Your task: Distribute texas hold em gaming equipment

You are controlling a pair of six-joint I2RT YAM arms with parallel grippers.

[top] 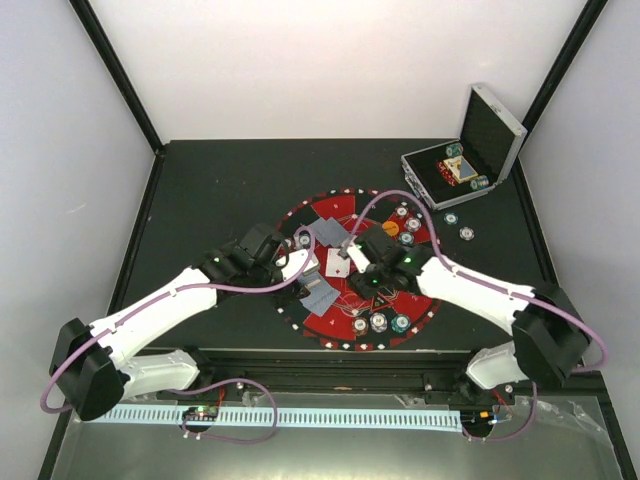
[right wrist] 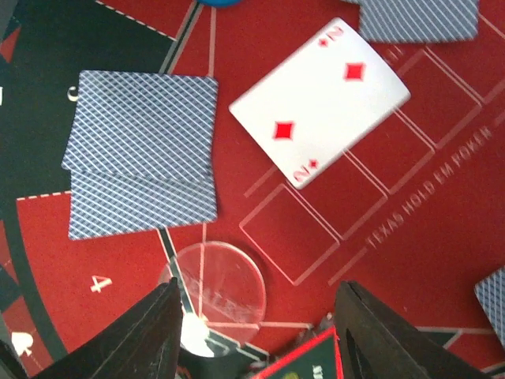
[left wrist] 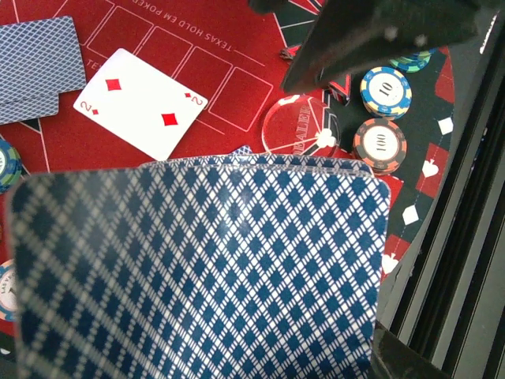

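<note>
Over the red mat (top: pixel 330 210): cards (left wrist: pixel 197 268) pinched in the left gripper (top: pixel 303 275), right gripper (right wrist: pixel 259 288) spread wide over a clear disc (right wrist: pixel 217 288).
Counted from above: three chips (top: pixel 380 321) at the mat's near rim, two chips (top: pixel 451 217) on the black table (top: pixel 220 200) beside the open case (top: pixel 470 150), a far-rim cluster (top: pixel 405 225) too small to count. Readable only from the wrists: one face-up two of diamonds (right wrist: pixel 319 103), two overlapping face-down cards (right wrist: pixel 142 154), one blue 10 chip (left wrist: pixel 386 91), one red 100 chip (left wrist: pixel 379 144). Hidden behind those held cards: the left fingers. Cut off at the right wrist's edges: one more card back (right wrist: pixel 418 17), one card corner (right wrist: pixel 493 294).
</note>
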